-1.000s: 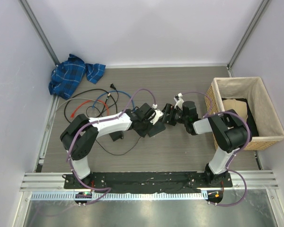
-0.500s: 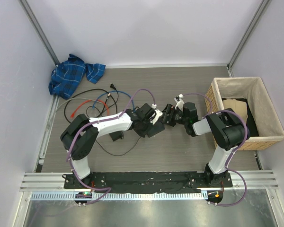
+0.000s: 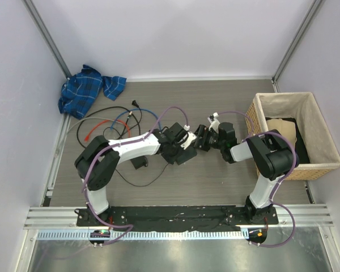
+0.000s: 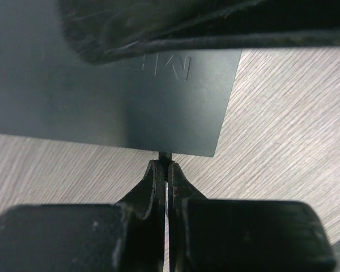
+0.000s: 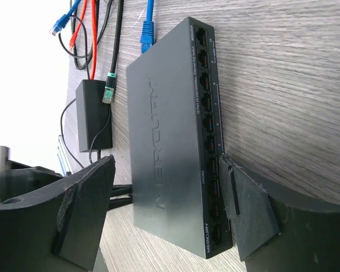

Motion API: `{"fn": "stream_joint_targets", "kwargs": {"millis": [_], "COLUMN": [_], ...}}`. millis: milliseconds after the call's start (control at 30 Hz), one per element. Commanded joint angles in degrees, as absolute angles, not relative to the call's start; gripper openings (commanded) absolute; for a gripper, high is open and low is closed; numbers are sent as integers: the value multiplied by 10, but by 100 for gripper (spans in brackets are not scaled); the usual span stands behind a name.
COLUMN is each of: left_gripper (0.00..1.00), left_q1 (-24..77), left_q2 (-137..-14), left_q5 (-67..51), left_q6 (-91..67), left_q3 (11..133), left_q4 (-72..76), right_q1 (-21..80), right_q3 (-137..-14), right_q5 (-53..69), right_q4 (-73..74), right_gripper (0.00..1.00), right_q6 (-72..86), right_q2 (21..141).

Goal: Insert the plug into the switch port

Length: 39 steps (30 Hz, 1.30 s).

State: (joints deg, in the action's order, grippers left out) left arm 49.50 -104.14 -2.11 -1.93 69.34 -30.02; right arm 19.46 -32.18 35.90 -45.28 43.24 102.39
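The table (image 3: 226, 187) is seen from high above and behind the arms (image 3: 130, 148), looking down. From the left wrist, the switch box (image 4: 102, 85) and the plug (image 4: 165, 154) are seen very close, along the shut fingers (image 4: 154, 184). From the right wrist, the same box is seen close, between wide-apart fingers (image 5: 85, 204). The box is seen in all three views.

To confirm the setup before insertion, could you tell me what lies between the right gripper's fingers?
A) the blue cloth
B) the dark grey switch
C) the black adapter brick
B: the right wrist view shows the right gripper straddling the switch.
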Motion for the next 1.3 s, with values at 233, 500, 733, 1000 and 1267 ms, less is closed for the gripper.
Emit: {"fn": "stream_joint_targets", "kwargs": {"millis": [233, 500, 733, 1000, 1267], "left_gripper": [0, 0, 0, 0, 0], "left_q1": [495, 495, 488, 481, 481], "left_q2": [-1055, -1042, -1040, -1009, -1015], "left_q5": [-25, -17, -4, -31, -37], "left_q6": [-18, -40, -49, -50, -47], "left_q3": [746, 751, 745, 701, 682], "left_q4": [-200, -171, -135, -34, -19], "right_q1": [246, 255, 265, 268, 268], "right_q3": [-333, -337, -343, -347, -347], "right_q5": [422, 424, 431, 442, 439], "right_q4": [-367, -366, -365, -364, -362], "right_gripper": [82, 81, 81, 82, 82], "right_q6": [421, 419, 419, 417, 410], "right_q2": [1041, 1044, 1051, 1059, 1055]}}
